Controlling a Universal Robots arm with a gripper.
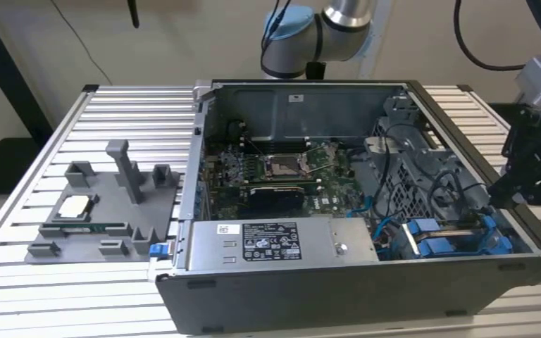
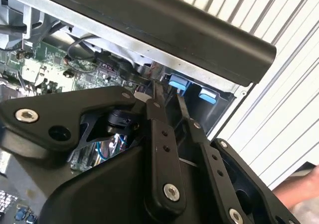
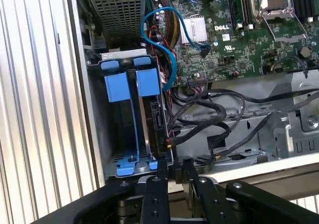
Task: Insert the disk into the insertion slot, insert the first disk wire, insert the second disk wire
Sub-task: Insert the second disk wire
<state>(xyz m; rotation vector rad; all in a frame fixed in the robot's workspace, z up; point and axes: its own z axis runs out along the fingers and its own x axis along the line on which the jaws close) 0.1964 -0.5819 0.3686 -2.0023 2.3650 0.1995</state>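
The gripper (image 3: pixel 174 165), jaws a little apart and holding nothing, hangs by the insertion slot (image 3: pixel 130 134); best to move slowly near the black wires (image 3: pixel 214 107)

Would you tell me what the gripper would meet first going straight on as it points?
Probably the disk, end-on in the slot ahead of the gripper in the first wrist view; cables lie close beside, so depth is unclear.

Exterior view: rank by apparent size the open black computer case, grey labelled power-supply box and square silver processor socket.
Largest: open black computer case; then grey labelled power-supply box; smallest: square silver processor socket.
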